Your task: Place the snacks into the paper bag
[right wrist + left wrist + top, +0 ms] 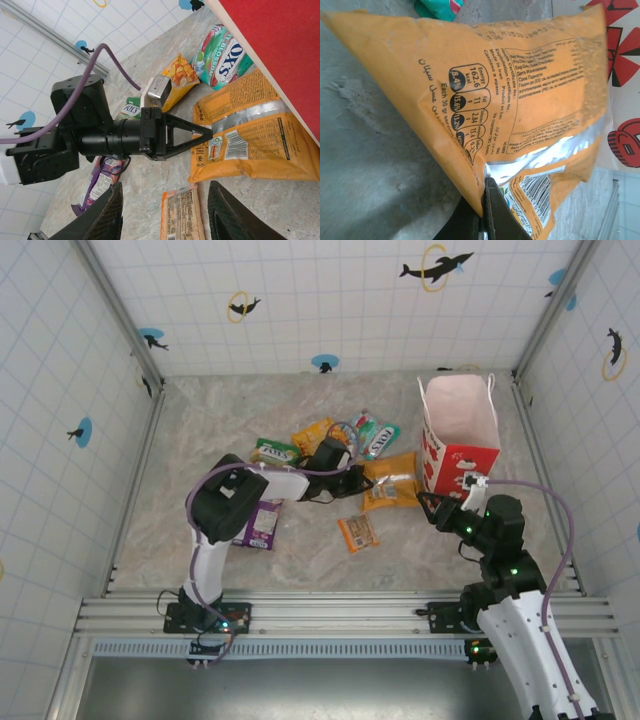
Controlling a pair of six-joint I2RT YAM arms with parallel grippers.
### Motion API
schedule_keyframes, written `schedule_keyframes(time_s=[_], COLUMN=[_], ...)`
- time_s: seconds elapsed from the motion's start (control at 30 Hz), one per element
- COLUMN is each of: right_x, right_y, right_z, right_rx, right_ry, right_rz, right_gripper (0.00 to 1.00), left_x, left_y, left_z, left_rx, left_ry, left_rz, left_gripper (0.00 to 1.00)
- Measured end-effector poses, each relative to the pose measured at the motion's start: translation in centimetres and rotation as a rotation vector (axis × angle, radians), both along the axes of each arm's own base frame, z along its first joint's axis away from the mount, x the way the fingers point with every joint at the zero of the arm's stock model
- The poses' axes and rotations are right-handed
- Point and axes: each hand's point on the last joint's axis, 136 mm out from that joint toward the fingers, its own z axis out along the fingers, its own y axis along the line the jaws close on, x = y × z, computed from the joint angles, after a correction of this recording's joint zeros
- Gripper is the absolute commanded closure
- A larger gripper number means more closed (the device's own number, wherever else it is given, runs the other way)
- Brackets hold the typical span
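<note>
Orange pouch (250,145) pinched at left edge in left gripper (210,133) | paper bag (456,454) just right, mouth up | right gripper (166,195) part-open, empty

Bright, even light, soft shadows; foil glare on the orange pouch (520,100).

Our left arm stretches forward and to the right, with the left gripper (207,133) pinched tight on the yellow-orange pouch (470,100). Our right gripper (167,205) hovers well above the table, jaws parted.
</note>
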Motion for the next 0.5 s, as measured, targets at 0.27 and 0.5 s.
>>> schedule_keyframes(time_s=[0.27, 0.5], right_x=[0.0, 0.4], right_y=[-0.1, 0.1], right_z=[0.7, 2.1], right_rx=[-0.015, -0.075], right_ry=[-0.049, -0.122], right_rz=[0.004, 0.038], right_gripper=[0.55, 0.56], left_x=[-0.1, -0.9], left_y=[1.8, 3.9], left_z=[7.3, 14.5], left_rx=[0.053, 0.095], left_ry=[-0.232, -0.527], left_rz=[-0.066, -0.162], left_gripper=[0.98, 1.0])
